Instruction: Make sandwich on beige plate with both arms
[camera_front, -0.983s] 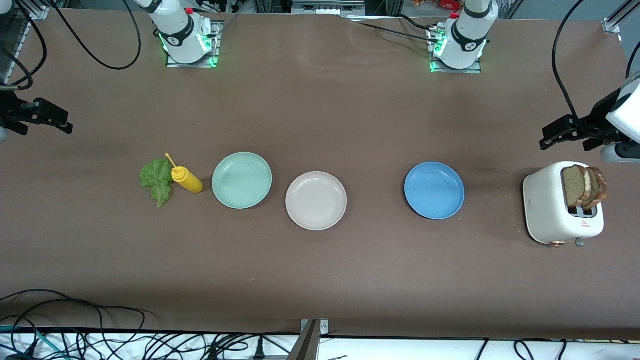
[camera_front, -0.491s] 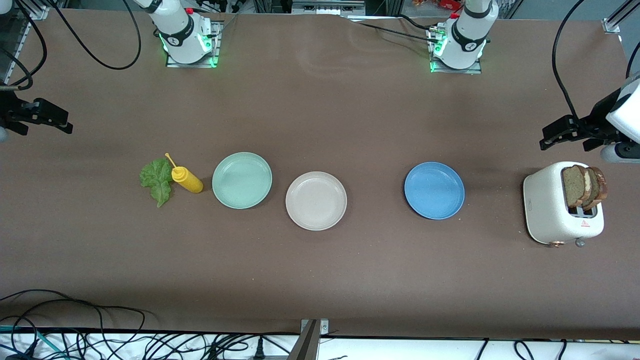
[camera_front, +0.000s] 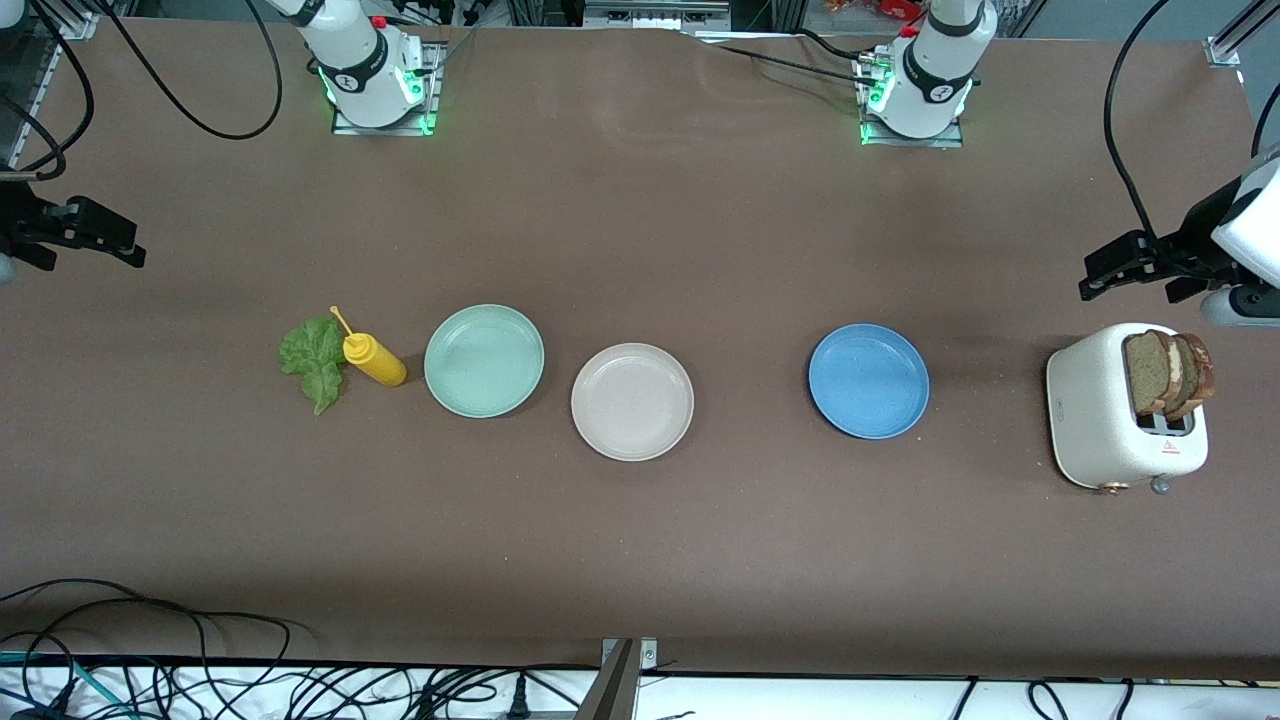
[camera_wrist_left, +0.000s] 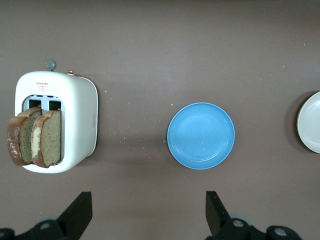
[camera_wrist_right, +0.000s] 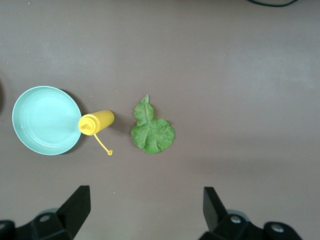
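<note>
The beige plate (camera_front: 632, 401) lies bare at the middle of the table; its edge shows in the left wrist view (camera_wrist_left: 312, 122). Two brown bread slices (camera_front: 1168, 373) (camera_wrist_left: 35, 139) stand upright in a white toaster (camera_front: 1100, 420) (camera_wrist_left: 75, 120) at the left arm's end. A green lettuce leaf (camera_front: 314, 362) (camera_wrist_right: 152, 131) lies flat at the right arm's end. My left gripper (camera_front: 1130, 278) (camera_wrist_left: 148, 210) hangs open over bare table beside the toaster, holding nothing. The right gripper (camera_front: 85, 248) (camera_wrist_right: 147, 207) hangs open over bare table near the lettuce, also with nothing in it.
A blue plate (camera_front: 868, 380) (camera_wrist_left: 200, 135) lies between the beige plate and the toaster. A mint green plate (camera_front: 484, 360) (camera_wrist_right: 46, 120) sits toward the right arm's end, with a yellow squeeze bottle (camera_front: 375, 360) (camera_wrist_right: 97, 122) lying between it and the lettuce. Cables (camera_front: 200, 640) trail along the front edge.
</note>
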